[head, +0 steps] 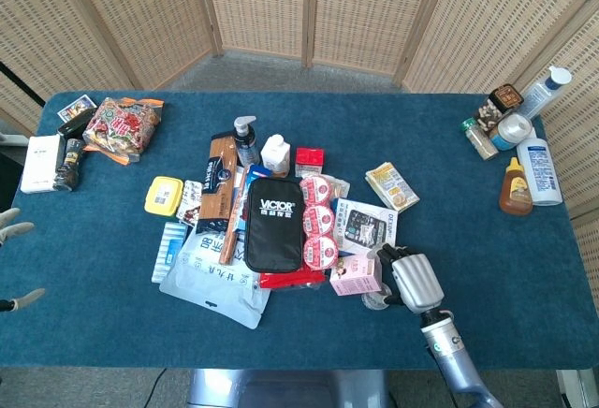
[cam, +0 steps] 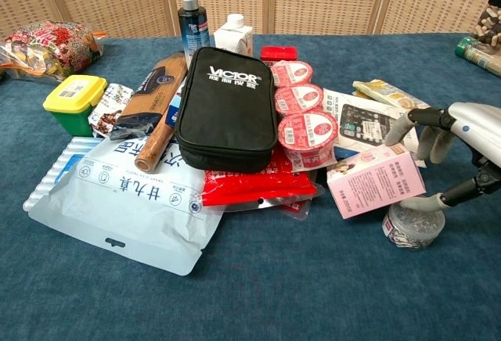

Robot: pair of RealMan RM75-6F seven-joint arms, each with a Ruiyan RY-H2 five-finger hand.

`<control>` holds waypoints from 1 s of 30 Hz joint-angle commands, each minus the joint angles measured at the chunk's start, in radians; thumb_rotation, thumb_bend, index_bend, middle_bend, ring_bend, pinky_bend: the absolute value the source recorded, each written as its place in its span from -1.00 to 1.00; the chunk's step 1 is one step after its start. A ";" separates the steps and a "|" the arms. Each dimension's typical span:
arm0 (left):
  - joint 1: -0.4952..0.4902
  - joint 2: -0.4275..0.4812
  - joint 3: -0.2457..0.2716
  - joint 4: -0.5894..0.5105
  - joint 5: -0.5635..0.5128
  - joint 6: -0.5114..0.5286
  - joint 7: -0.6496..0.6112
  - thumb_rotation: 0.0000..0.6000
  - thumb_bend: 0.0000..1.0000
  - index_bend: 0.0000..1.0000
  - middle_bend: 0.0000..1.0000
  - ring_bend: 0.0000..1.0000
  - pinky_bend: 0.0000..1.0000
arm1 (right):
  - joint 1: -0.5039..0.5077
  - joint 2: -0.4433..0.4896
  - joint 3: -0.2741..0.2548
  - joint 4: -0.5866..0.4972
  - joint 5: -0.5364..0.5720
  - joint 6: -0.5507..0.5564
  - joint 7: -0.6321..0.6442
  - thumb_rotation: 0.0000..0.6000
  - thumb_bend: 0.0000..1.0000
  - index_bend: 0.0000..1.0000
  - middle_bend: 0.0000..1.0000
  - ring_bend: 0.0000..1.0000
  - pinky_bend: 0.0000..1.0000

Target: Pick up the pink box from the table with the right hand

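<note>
One black VICTOR case point(cam: 225, 106), pink box point(cam: 375, 184) against right hand point(cam: 458, 141) fingers point(cam: 401, 127)

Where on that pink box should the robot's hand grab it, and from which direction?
Probably across its right end, coming from the right, where the right hand already is. The pink box lies flat with its left side crowded by the red cups and red packet, while its right end faces open table, above a small clear container.
</note>
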 commanded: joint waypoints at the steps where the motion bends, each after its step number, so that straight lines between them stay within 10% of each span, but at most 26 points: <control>1: 0.000 0.000 0.000 0.001 0.000 0.000 -0.001 1.00 -1.00 -0.59 -1.00 -1.00 -1.00 | -0.008 0.000 -0.001 0.008 -0.006 0.022 0.020 1.00 -1.00 0.06 0.38 0.01 0.04; 17: -0.001 0.002 0.005 -0.006 0.013 0.001 -0.001 1.00 -1.00 -0.59 -1.00 -1.00 -1.00 | -0.055 0.146 0.027 -0.101 -0.033 0.161 0.027 1.00 -1.00 0.20 0.42 0.03 0.05; 30: -0.005 0.006 0.009 -0.001 0.024 0.001 -0.026 1.00 -1.00 -0.59 -1.00 -1.00 -1.00 | -0.047 0.333 0.097 -0.392 -0.089 0.224 -0.104 1.00 -1.00 0.20 0.42 0.03 0.05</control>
